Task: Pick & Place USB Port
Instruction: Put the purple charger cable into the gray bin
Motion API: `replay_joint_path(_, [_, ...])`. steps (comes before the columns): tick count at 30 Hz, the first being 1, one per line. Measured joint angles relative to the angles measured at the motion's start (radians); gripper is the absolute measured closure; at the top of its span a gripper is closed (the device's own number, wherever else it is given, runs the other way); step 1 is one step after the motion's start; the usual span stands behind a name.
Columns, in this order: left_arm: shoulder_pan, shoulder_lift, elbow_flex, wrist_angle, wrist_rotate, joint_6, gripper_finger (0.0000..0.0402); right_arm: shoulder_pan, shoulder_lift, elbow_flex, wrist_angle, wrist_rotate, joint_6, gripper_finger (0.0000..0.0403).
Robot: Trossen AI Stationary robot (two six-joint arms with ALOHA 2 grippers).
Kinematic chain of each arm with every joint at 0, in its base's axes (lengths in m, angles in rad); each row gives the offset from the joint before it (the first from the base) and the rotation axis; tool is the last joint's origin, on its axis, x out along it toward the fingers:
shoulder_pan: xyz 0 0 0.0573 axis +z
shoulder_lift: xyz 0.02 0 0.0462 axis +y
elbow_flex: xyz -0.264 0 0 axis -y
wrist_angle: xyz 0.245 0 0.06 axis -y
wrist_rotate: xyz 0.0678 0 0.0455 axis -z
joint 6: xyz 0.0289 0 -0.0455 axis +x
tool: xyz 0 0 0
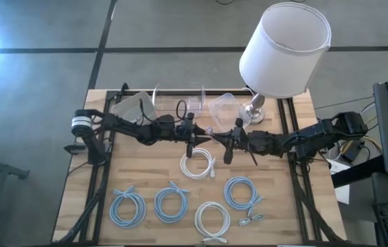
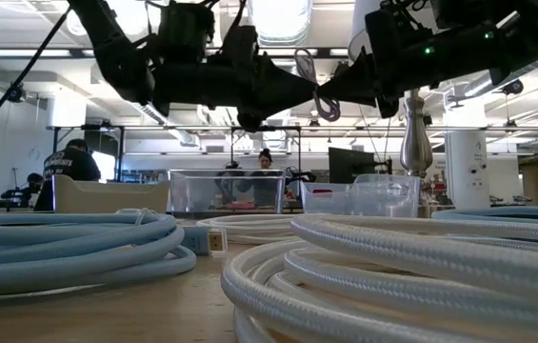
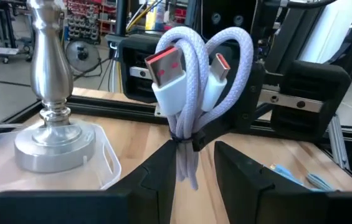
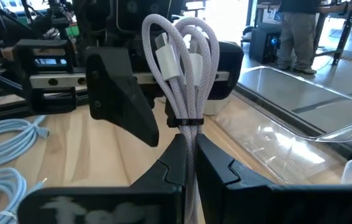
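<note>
My left claw (image 1: 195, 137) and my right claw (image 1: 229, 143) meet in the air above the middle of the tabletop (image 1: 145, 177). My right claw is clenched on the bundled white USB cable (image 4: 184, 74). My left claw stands released, its fingers (image 3: 163, 168) on both sides of the bundle, near the lamp base (image 3: 54, 138).

On the counter (image 1: 139, 230) lie three coiled blue cables (image 1: 128, 208) and two coiled white ones (image 1: 198, 165); one more bundled white cable (image 4: 185, 74) hangs in the air. There are three clear containers (image 1: 224, 108), one lamp (image 1: 284, 49), and two arms, each with one tool.
</note>
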Motion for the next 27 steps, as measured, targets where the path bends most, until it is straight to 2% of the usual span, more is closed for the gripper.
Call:
replay_joint_path(11, [0.0,-0.003,0.0,-0.028,-0.005,0.004,0.0283,0.0,0.002,0.0,-0.008,-0.009,-0.013,0.039])
replay_joint_path(22, [0.0,-0.016,0.001,-0.051,-0.032,0.027,0.0194,0.0,0.002,0.0,-0.013,-0.01,-0.019,0.039])
replay_joint_path(27, [-0.001,-0.04,0.001,-0.043,-0.032,0.037,0.0175,0.0,0.002,0.0,-0.018,-0.009,-0.018,0.039])
